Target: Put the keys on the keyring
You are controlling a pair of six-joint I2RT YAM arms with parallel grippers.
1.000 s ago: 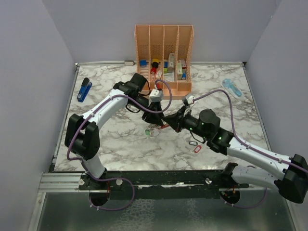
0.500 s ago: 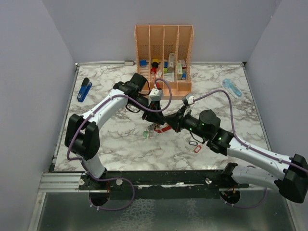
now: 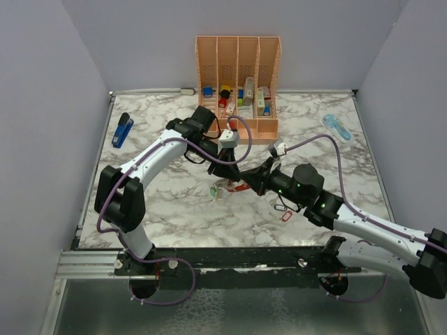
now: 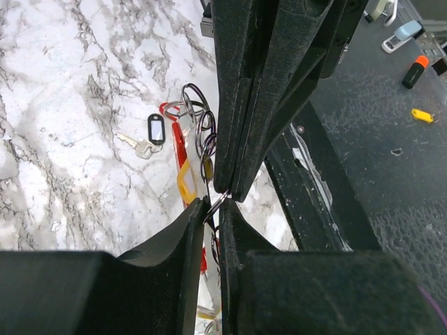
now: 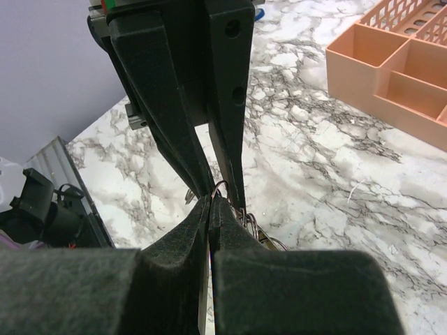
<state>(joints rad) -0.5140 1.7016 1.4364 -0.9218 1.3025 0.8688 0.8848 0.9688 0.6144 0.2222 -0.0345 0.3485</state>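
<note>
The left gripper [image 4: 213,209] is narrowed to a slit, and a thin wire loop [image 4: 218,200] is caught between its tips, where it appears to be pinched. Tip to tip against it, the right gripper [image 5: 209,204] is pressed fully together. The same loop emerges at its end, but whether that side clamps it as well cannot be told.

Just beneath the meeting tips the keyring [image 4: 179,150] is seen, its red body running away from the left fingers. A yellow tag [image 4: 184,183] is set against it and more wire loops are bunched beside it. Whether the keyring rests on the marble table [image 4: 56,84] or hangs from the loop cannot be told. Farther out, a silver key [image 4: 136,144] with a black tag [image 4: 155,129] lies on the table.

The wire loop is judged light, springy and slippery, and it could easily be lost from a fingertip pinch or twisted out of line. It is best held across its flat side, close to the key. The keyring is judged stiff and is best gripped by its broad red body, so that the opening is left free.
</note>
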